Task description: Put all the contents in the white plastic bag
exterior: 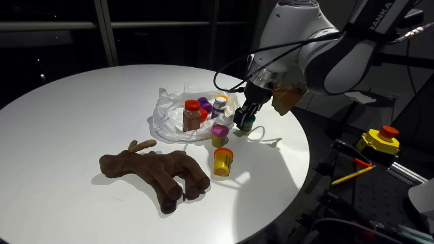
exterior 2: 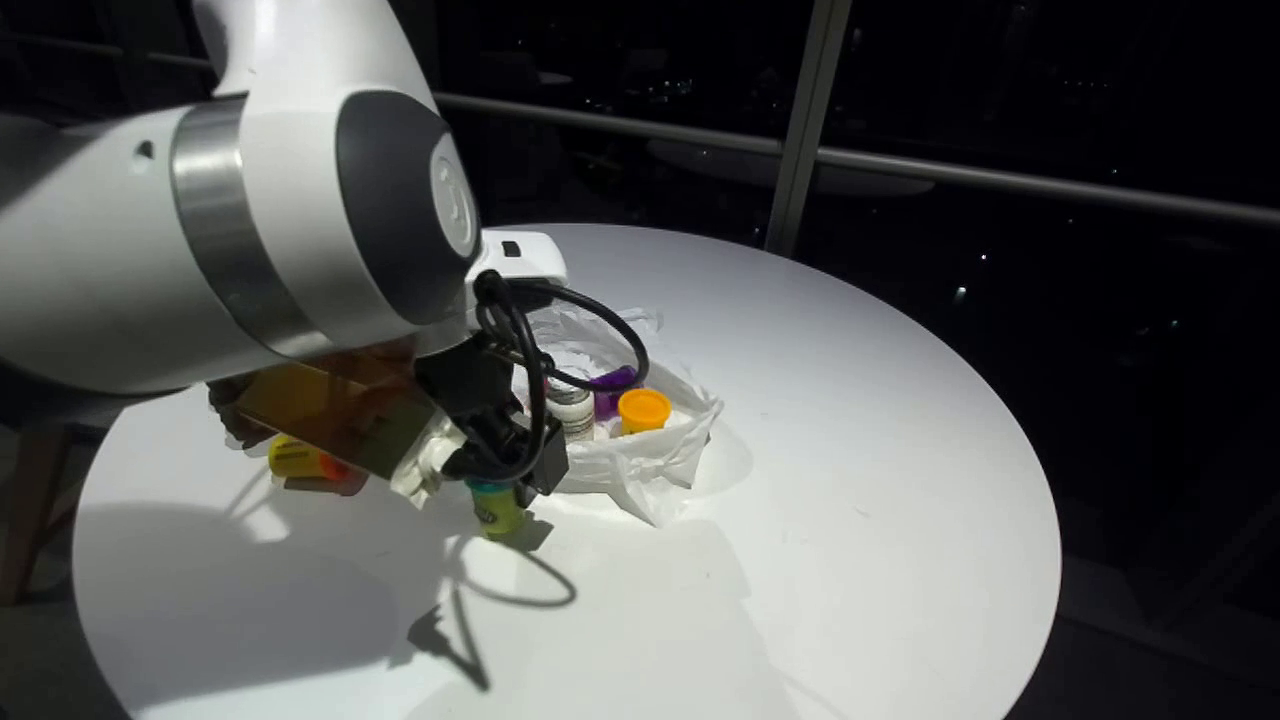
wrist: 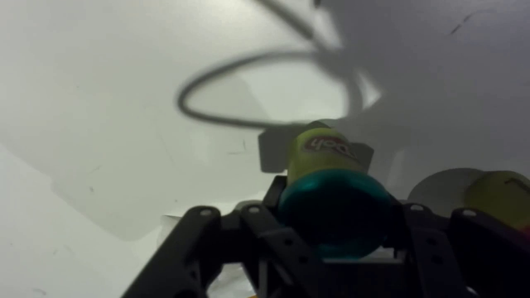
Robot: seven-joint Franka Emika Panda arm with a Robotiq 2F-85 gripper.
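Only in an exterior view did the brown plush toy [exterior: 145, 166] show, lying toward the near edge of the round white worktop [exterior: 78, 122], and the pink-lidded jar [exterior: 219, 136], upright just beside the white plastic bag [exterior: 168, 131]. The bag lay open, closer to the far edge. Within its crumpled rim a purple jar [exterior: 205, 105] and a white jar [exterior: 218, 107] showed in both exterior views; a red-lidded jar [exterior: 192, 118] stood out in an exterior view, and an orange-lidded jar [exterior 2: 643, 410] displayed its whole lid in an exterior view. The yellow jar [exterior: 222, 163] lay on its side outside the bag, between the toy and the edge that the robot arm [exterior: 291, 37] reached over; part of it also entered the wrist view. Beyond that edge an exterior view took in a yellow box [exterior: 376, 145] topped with red. Between the bag and the same edge was the teal-lidded jar [wrist: 333, 182], roughly upright, though whether its base touched the worktop I could not tell. Only the wrist view looked down onto its lid and brought out white letters on its red label. There the hand [wrist: 336, 209] had its fingers [wrist: 274, 193] apart by just the breadth of the lid, one against each side, clamped on the jar.
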